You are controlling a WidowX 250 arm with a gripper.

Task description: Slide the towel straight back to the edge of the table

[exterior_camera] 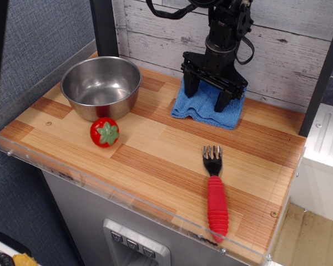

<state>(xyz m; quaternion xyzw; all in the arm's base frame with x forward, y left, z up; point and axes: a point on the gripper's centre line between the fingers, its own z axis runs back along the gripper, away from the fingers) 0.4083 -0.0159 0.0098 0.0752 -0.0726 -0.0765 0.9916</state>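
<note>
The blue towel (208,112) lies bunched at the back of the striped wood table (155,149), close to the white plank wall. My black gripper (206,94) stands over it with its fingers spread wide, both fingertips (190,90) pressing down on the cloth. The jaws are open and grip nothing. The towel's rear part is hidden behind the gripper.
A steel bowl (101,86) stands at the back left. A red strawberry toy (105,132) lies in front of it. A fork with a red handle (215,194) lies at the front right. A clear acrylic rim (100,185) runs along the front edge.
</note>
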